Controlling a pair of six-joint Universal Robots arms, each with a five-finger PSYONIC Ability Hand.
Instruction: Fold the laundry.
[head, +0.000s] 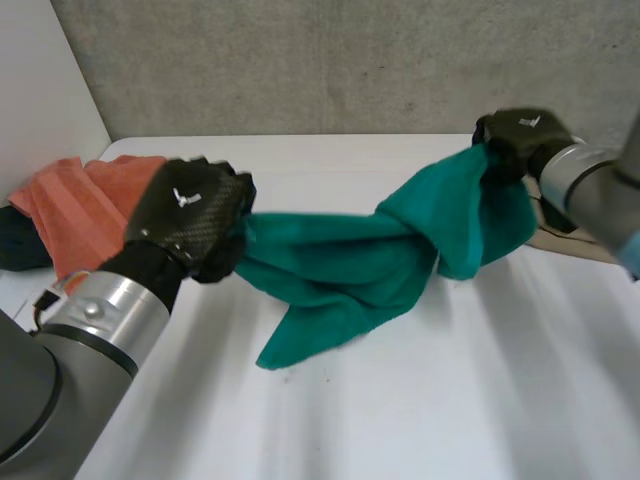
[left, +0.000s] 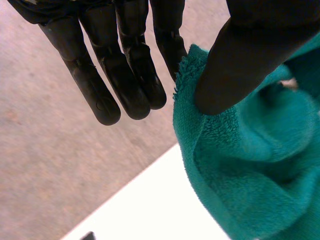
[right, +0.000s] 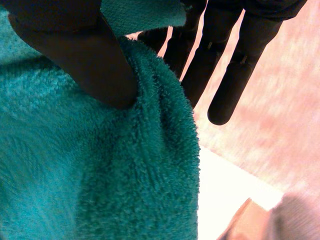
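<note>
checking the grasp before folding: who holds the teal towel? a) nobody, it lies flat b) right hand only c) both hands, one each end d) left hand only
c: the left hand and the right hand each pinch one end of the teal towel, which sags between them.

Reads as thick terry cloth on the teal towel (head: 350, 265): matt, with a fuzzy looped pile and a tighter, flatter hem along the edge. Shows a fine woven, carbon-like pattern with a slight sheen on the back of the left hand (head: 190, 215); looks dark and dull on the right hand (head: 520, 135). Smooth, black, semi-matt plastic or rubber on the fingers (left: 97, 95). Brushed grey metal on the left arm (head: 105, 310). Smooth matt white on the table (head: 450, 400). Soft matt cloth in the orange towel (head: 85, 200) at the table's left edge. Rough, grainy, concrete-like grey on the wall (head: 330, 60).
</note>
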